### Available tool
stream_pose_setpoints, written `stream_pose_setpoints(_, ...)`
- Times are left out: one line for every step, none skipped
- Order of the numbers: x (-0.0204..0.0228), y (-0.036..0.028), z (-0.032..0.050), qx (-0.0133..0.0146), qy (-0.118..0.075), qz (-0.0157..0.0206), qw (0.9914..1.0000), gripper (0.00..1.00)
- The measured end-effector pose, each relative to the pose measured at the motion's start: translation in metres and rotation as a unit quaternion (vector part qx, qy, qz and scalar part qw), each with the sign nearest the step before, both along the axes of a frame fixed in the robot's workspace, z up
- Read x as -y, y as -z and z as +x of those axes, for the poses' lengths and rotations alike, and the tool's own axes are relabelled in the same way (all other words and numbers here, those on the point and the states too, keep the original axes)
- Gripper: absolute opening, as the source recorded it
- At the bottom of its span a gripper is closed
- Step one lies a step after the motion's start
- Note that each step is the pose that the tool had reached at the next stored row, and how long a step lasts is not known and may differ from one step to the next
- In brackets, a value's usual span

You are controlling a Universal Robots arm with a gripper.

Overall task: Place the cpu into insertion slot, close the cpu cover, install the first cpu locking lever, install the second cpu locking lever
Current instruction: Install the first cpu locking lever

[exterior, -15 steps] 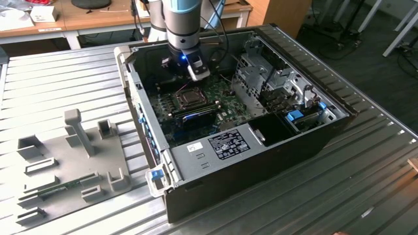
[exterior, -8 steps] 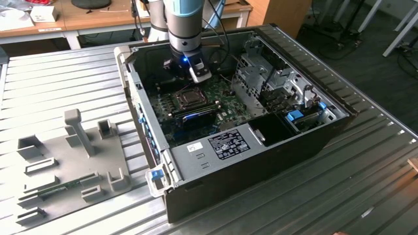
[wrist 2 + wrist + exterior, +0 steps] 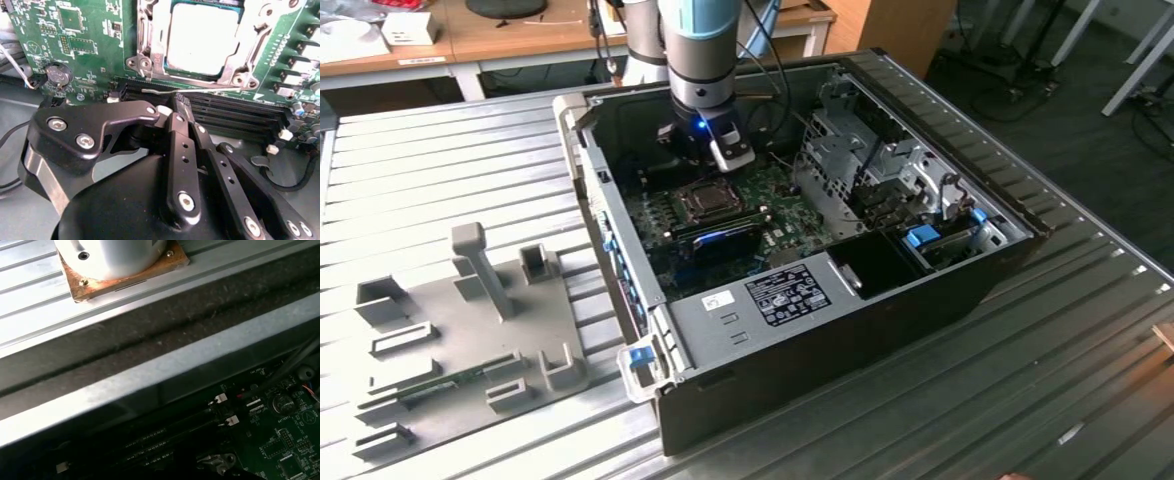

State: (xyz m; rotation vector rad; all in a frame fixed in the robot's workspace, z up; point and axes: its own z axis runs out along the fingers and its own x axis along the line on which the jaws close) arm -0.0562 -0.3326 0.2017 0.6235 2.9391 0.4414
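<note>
So the cpu [image 3: 202, 37] is already sitting in the insertion slot [image 3: 707, 203]. It's showing up as a pale, washed-out square in the second wrist view. The cpu cover [image 3: 150, 47] is lying down around it, with the silvery frame hugging its edges as far as I can judge.

The bit that matters is the thin wire locking lever [image 3: 200, 90]. It's running along the socket edge that's facing the gripper [image 3: 167, 111]. Its long axis is lining up with the black memory slots [image 3: 240, 112] just beside it, so the wire is sitting between the cover and those slots. I can't tell whether it's hooked under its catch.

The gripper is hanging on the memory-slot side of that wire, pointing toward the socket. It's sitting nearer the lever's bent end than its middle. The jaws are looking clenched, tips pressed together with nothing between them. They're close to the wire, but I can't say if they're touching it.

Zooming out to the exterior view, the arm is reaching down into the open computer case [image 3: 854, 350] and hovering over the green motherboard [image 3: 85, 30] right by the socket. The case is lying on a ribbed metal tabletop [image 3: 454, 160]. A grey fixture plate [image 3: 454, 330] is sitting well apart, on the exterior view's left.
</note>
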Motion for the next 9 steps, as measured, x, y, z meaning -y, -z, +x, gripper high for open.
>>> stream_pose_setpoints(0.0, 0.0007, 0.0005, 0.0, 0.0, 0.0, 1.0, 0.1)
stream_pose_setpoints(0.0001, 0.0014, 0.0009, 0.0, 0.0, 0.0, 1.0, 0.1)
stream_pose_setpoints(0.0001, 0.002, 0.0014, 0.0, 0.0, 0.0, 1.0, 0.1)
stream_pose_setpoints(0.0001, 0.0026, 0.0019, 0.0, 0.0, 0.0, 1.0, 0.1)
stream_pose_setpoints(0.0002, 0.0032, 0.0024, 0.0, 0.0, 0.0, 1.0, 0.1)
stream_pose_setpoints(0.0002, 0.0037, 0.003, 0.0, 0.001, 0.0, 1.0, 0.1)
stream_pose_setpoints(0.0003, 0.0041, 0.0036, 0.0, 0.001, 0.0, 1.0, 0.1)
stream_pose_setpoints(0.0003, 0.0045, 0.0043, 0.0, 0.001, 0.0, 1.0, 0.1)
stream_pose_setpoints(0.0004, 0.0049, 0.0051, 0.0, 0.001, 0.0, 1.0, 0.1)
